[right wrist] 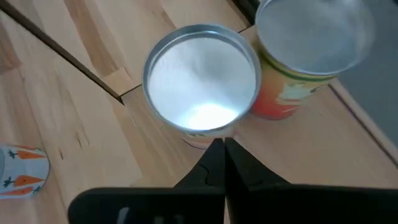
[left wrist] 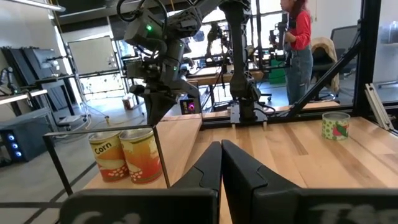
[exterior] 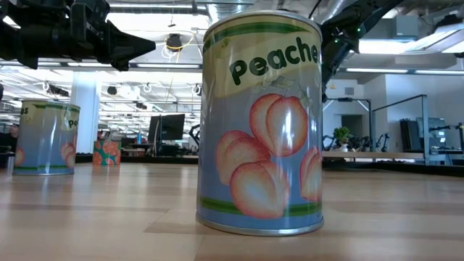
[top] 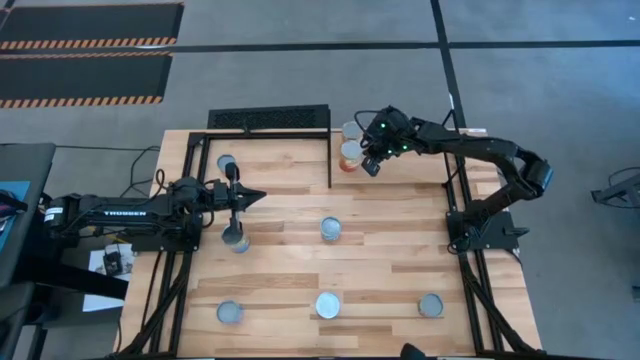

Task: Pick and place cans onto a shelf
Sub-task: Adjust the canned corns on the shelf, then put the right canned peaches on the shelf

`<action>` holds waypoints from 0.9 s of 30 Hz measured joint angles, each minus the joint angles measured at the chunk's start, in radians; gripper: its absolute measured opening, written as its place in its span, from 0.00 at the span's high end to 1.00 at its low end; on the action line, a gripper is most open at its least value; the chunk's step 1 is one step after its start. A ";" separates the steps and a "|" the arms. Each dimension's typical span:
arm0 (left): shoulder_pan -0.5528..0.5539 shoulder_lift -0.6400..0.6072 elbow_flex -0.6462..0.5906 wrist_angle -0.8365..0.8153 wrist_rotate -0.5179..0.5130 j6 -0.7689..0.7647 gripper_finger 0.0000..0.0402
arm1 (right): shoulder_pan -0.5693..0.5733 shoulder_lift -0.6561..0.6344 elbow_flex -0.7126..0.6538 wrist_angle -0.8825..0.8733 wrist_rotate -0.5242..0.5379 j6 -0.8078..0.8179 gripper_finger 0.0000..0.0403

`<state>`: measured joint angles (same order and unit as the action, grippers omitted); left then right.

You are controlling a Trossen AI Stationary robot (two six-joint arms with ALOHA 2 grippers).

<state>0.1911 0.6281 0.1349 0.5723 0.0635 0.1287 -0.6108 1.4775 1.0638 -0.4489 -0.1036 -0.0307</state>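
Note:
Two orange-labelled corn cans (left wrist: 143, 157) (left wrist: 107, 157) stand side by side on the wood at the table's far edge, by the black shelf frame's (top: 270, 119) right post. My right gripper (right wrist: 221, 149) is shut and points down close over the nearer can's silver lid (right wrist: 202, 78); the other can (right wrist: 311, 43) is beside it. It also shows in the high view (top: 372, 162). My left gripper (top: 260, 197) is shut, empty and level over the table's left part, with a can (top: 237, 239) beside it.
Other cans stand on the table: far left (top: 226, 163), middle (top: 331, 229), and three along the near edge (top: 230, 313) (top: 328, 305) (top: 431, 305). A peaches can (exterior: 261, 123) fills the low view. A person (left wrist: 298, 43) stands beyond the table.

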 joint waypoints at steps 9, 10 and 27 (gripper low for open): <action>0.000 0.000 0.000 -0.017 0.000 0.000 1.00 | 0.149 -0.192 -0.107 0.055 -0.027 -0.048 0.99; 0.000 0.000 0.000 -0.017 0.000 0.000 1.00 | 0.186 -0.207 -0.141 0.082 -0.040 -0.043 0.99; 0.000 0.000 0.000 -0.038 0.000 0.000 1.00 | 0.855 -0.173 -0.271 0.315 0.254 0.162 0.98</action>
<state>0.1911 0.6285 0.1349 0.5339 0.0635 0.1284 0.2437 1.3047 0.7924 -0.1338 0.1499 0.1312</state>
